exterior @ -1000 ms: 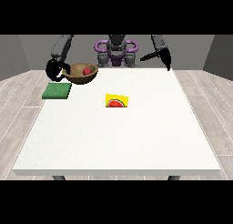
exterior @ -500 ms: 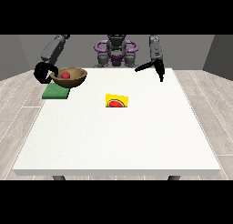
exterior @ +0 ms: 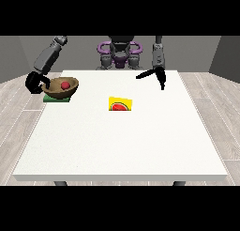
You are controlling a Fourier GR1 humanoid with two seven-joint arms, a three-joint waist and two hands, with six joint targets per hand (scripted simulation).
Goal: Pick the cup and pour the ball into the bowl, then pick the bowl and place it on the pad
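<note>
White table (exterior: 122, 141), grey room, wood floor.
Bowl (exterior: 61, 88) w/ ball (exterior: 65, 85) now over pad (exterior: 57, 98), held by hand at view's left (exterior: 33, 81); other hand (exterior: 157, 76) spread, lower vs before.

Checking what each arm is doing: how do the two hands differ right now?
The hand at the view's left grips the bowl by its rim over the green pad, at the table's edge; the hand at the view's right holds nothing and hangs above the table's far side. Both are black.
</note>
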